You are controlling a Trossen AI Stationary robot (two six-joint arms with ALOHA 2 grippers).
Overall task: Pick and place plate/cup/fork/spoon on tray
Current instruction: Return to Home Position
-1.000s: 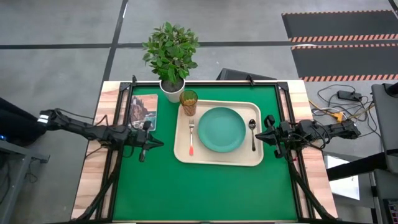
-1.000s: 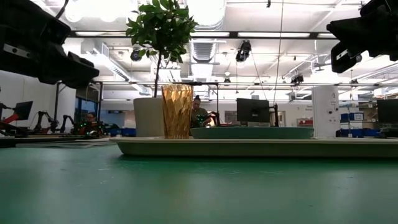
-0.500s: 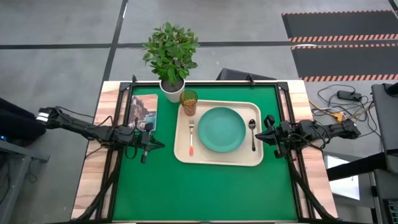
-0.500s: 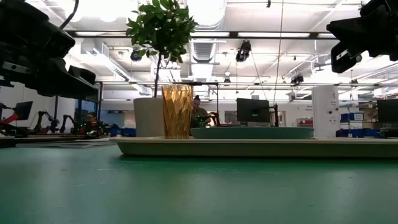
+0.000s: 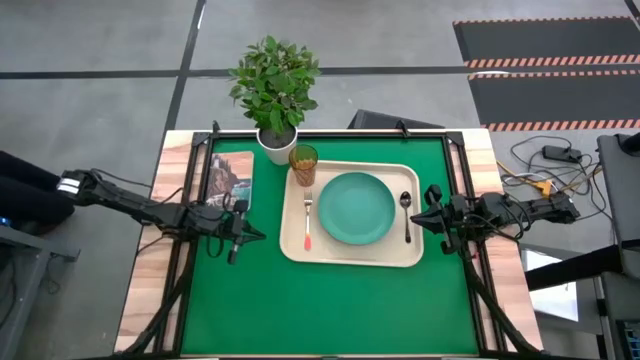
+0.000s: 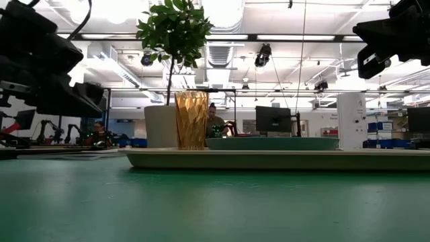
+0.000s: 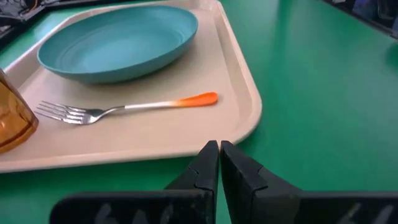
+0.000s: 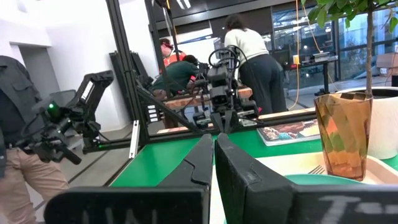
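The cream tray [image 5: 350, 253] lies on the green mat. On it rest the teal plate [image 5: 356, 207] in the middle, the amber cup [image 5: 303, 165] upright at the far left corner, the orange-handled fork [image 5: 308, 222] left of the plate, and the silver spoon [image 5: 406, 213] right of it. My left gripper [image 5: 258, 233] is shut and empty above the mat, just left of the tray; its wrist view shows the fork [image 7: 127, 107], plate [image 7: 118, 41] and tray rim [image 7: 252, 112]. My right gripper [image 5: 418, 220] is shut and empty at the tray's right edge.
A white pot with a leafy plant [image 5: 275, 90] stands at the table's far edge behind the cup. A picture card [image 5: 231, 179] lies on the mat left of the tray. People stand in the room beyond the table [image 8: 252, 59].
My left gripper has moved slightly lower, still shut. Nothing on the tray has moved.
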